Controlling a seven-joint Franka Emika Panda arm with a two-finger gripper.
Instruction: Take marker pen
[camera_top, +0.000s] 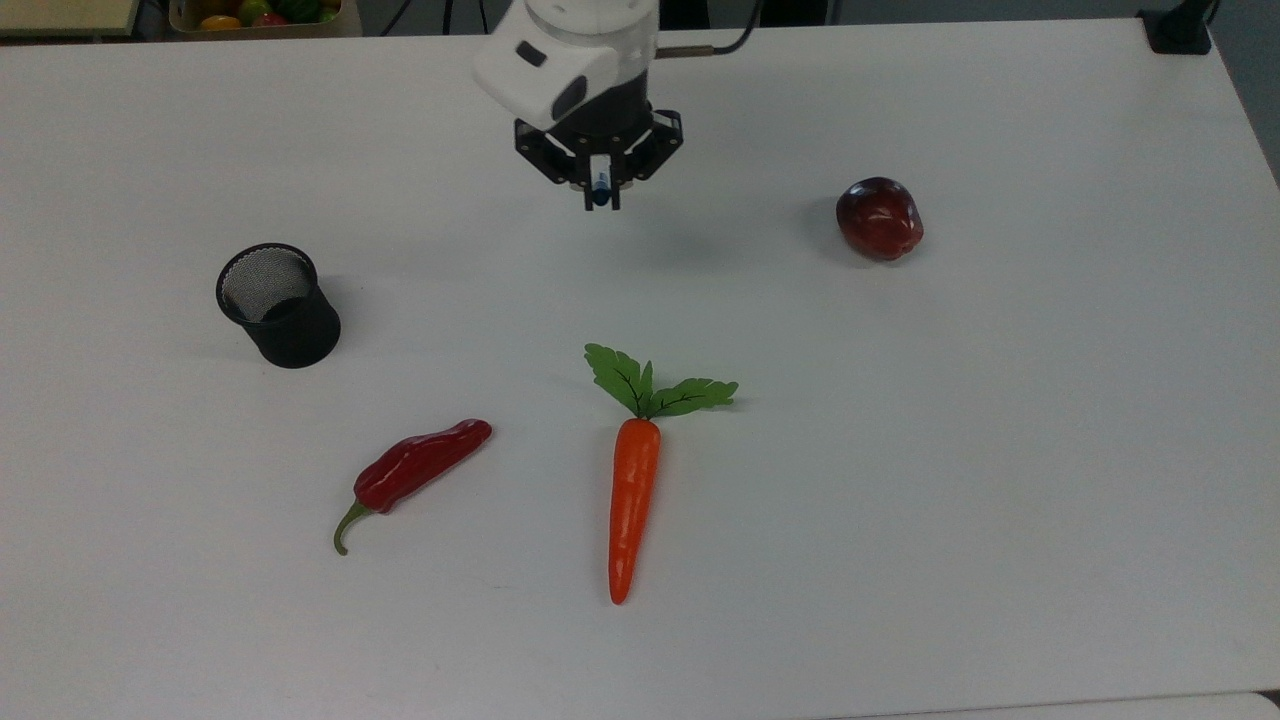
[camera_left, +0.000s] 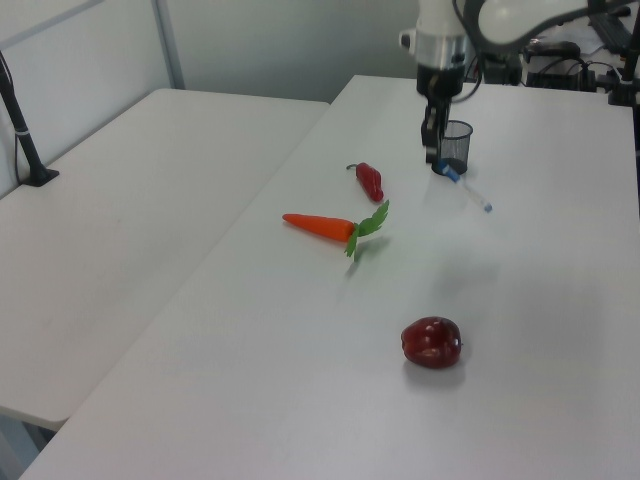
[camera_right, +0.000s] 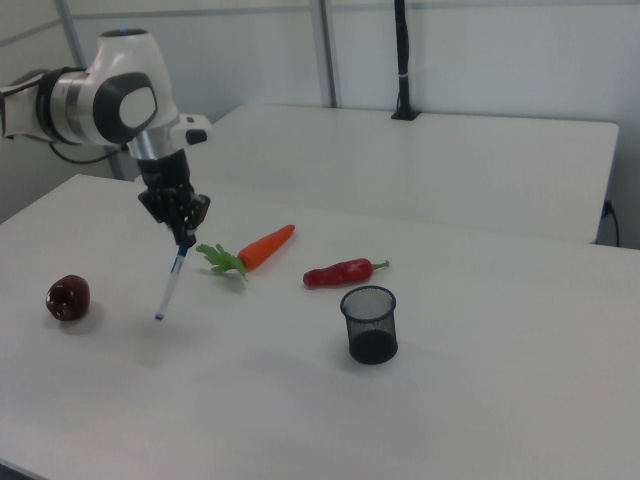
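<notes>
Clamped on the blue-capped end of the slim white-barrelled marker pen (camera_right: 172, 282), the black two-finger gripper (camera_right: 185, 238); pen hanging tilted in the air over the white table (camera_top: 1000, 450), between the black mesh cup (camera_top: 277, 305) on the top view's left and the dark red apple (camera_top: 880, 218) on the top view's right. Best to keep the squeeze firm and travel smooth, since such a high, off-centre hold probably lets the barrel swing. Only partly hidden between the fingers: the cap. From above, hardly any barrel to make out.
</notes>
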